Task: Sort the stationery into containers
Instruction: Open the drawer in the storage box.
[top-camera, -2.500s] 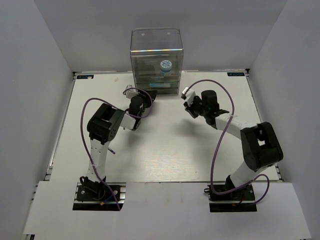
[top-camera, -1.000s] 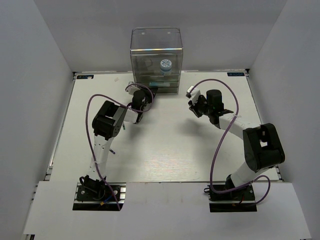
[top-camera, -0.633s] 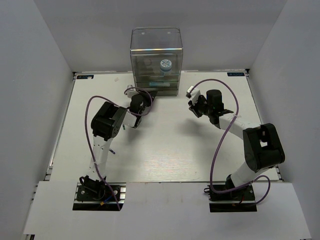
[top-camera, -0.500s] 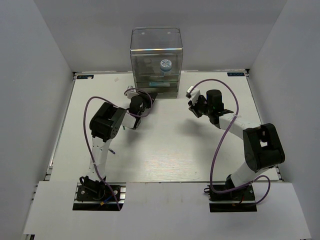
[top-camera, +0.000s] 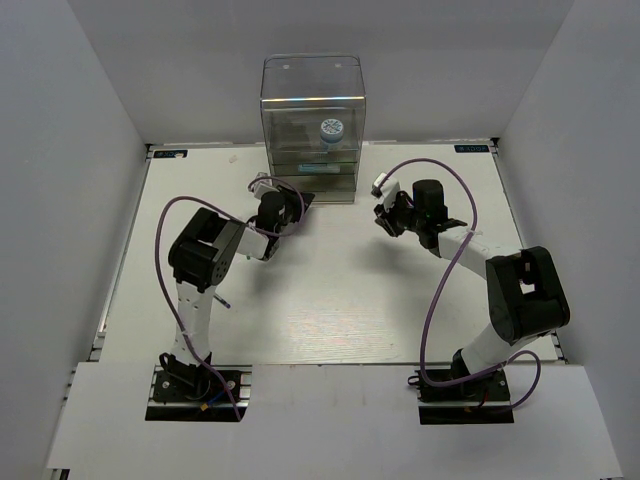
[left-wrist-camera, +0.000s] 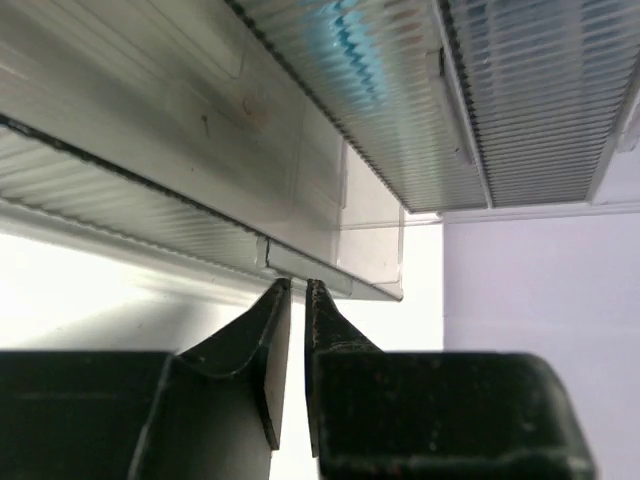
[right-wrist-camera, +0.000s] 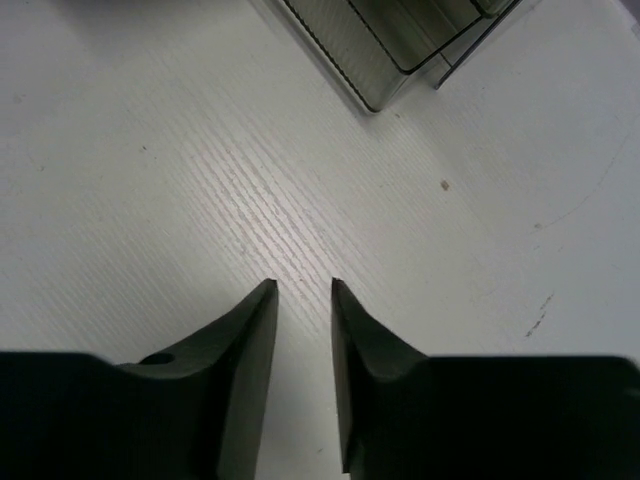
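The clear cabinet (top-camera: 313, 110) stands at the back middle of the table. The blue-and-white roll (top-camera: 331, 131) sits inside its upper part. My left gripper (top-camera: 297, 196) is at the cabinet's lowest drawers. In the left wrist view its fingertips (left-wrist-camera: 297, 286) are almost together and grip the small handle tab (left-wrist-camera: 308, 268) of a ribbed drawer (left-wrist-camera: 300, 170). A teal blur (left-wrist-camera: 345, 40) shows through the drawer above. My right gripper (top-camera: 386, 220) hovers over bare table right of the cabinet, its jaws (right-wrist-camera: 303, 288) a narrow gap apart and empty. The other stationery is not clearly visible.
The cabinet's front corner (right-wrist-camera: 400, 45) shows at the top of the right wrist view. White walls enclose the table (top-camera: 330, 300) on three sides. Purple cables loop off both arms.
The cabinet's lowest drawer is now pulled out further than 2.5 s ago. My left gripper has since drawn back slightly. My right gripper moved right, away from the cabinet, then stayed still.
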